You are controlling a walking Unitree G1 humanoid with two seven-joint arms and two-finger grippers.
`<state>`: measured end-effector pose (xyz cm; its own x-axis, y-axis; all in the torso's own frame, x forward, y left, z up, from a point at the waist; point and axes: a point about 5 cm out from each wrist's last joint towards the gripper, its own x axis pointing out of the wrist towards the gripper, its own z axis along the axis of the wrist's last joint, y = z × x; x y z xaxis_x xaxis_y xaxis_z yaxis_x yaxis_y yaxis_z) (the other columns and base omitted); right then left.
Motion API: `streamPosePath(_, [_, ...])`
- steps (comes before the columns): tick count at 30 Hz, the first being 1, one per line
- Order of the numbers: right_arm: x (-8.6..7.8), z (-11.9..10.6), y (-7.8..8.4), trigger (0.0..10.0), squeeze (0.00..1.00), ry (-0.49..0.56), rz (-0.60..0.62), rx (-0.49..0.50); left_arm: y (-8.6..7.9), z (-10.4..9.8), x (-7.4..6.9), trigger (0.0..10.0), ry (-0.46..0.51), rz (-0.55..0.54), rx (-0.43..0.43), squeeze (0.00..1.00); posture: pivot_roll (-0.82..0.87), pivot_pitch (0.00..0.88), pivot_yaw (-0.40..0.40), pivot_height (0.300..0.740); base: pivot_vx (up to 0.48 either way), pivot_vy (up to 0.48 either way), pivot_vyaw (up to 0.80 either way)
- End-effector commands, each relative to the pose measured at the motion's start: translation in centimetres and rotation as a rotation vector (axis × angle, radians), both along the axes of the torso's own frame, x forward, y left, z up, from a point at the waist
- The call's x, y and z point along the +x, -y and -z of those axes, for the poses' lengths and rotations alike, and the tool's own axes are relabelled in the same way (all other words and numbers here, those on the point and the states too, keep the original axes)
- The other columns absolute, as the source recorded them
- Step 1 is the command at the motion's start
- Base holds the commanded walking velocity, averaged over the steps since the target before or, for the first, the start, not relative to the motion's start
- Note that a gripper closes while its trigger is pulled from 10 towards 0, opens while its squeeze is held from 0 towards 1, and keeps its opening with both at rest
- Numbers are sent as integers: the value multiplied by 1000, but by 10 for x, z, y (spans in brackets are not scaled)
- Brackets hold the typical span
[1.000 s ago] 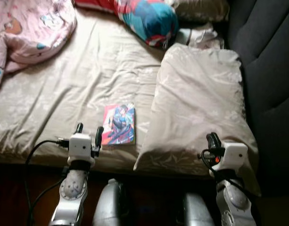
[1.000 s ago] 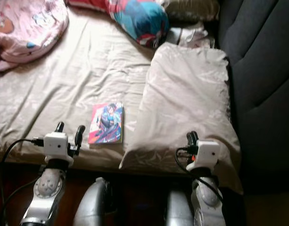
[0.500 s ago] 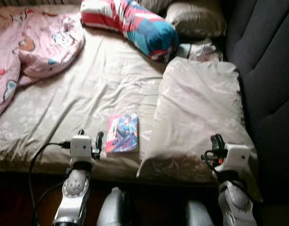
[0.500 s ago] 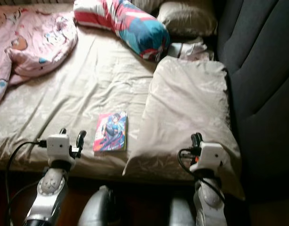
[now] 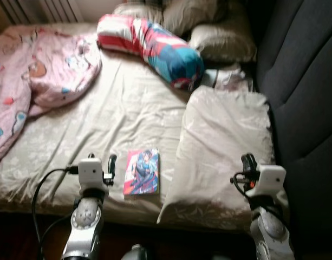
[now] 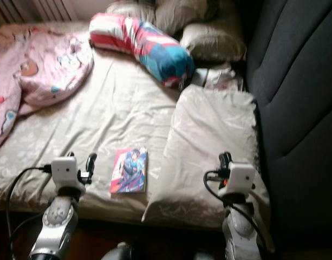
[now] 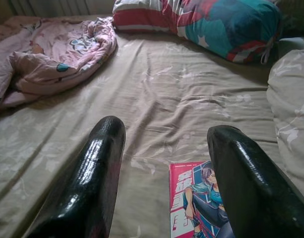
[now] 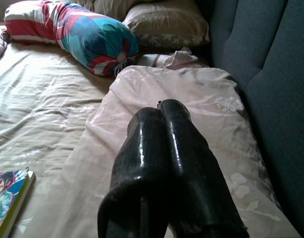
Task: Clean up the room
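Observation:
A colourful comic book [image 5: 142, 172] lies flat on the beige bed sheet [image 5: 117, 114] near the bed's front edge. My left gripper [image 5: 101, 160] hovers just left of the book, open, with nothing between its black fingers [image 7: 92, 183]; the book [image 7: 194, 201] shows beside one finger. My right gripper [image 5: 247, 162] is shut and empty over the near end of a large beige pillow [image 5: 225, 146]. A pink cartoon-print blanket [image 5: 41, 76] is bunched at the far left. A red, white and blue bolster [image 5: 155, 46] lies across the head of the bed.
Three more beige pillows [image 5: 209, 32] sit at the far end, with a crumpled cloth [image 5: 225, 78] beside the bolster. A dark grey upholstered headboard [image 5: 301, 92] runs along the right side. The dark floor [image 5: 25, 233] lies below the bed's front edge.
The view has lifted and pulled back, so more of the far end of the bed shows. Both grippers sit slightly farther forward over the bed; their fingers have not changed.

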<state>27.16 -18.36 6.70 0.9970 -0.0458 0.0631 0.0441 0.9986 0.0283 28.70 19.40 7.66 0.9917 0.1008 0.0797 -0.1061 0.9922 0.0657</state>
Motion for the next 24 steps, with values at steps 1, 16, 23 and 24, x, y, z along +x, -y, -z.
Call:
streamPosePath(1, [-5, 11, 3, 10000, 0, -39, 10, -1, -7, 16, -5, 10000, -69, -37, -24, 0, -95, 174, 40, 740, 0, 0, 0])
streamPosePath(16, [-26, 84, 18, 10000, 0, -410, 31, -28, -23, 85, -27, 10000, -452, -93, -85, 0, -64, 130, 53, 740, 0, 0, 0])
streamPosePath(23, [-23, 87, 11, 10000, 0, -417, 24, -14, -10, 116, -47, 10000, -671, -19, -102, 0, -59, 146, 73, 740, 0, 0, 0])
streamPosePath(24, [-23, 87, 10, 10000, 0, -415, 24, -10, -10, 117, -48, 10000, -678, -19, -103, 0, -60, 148, 75, 740, 0, 0, 0])
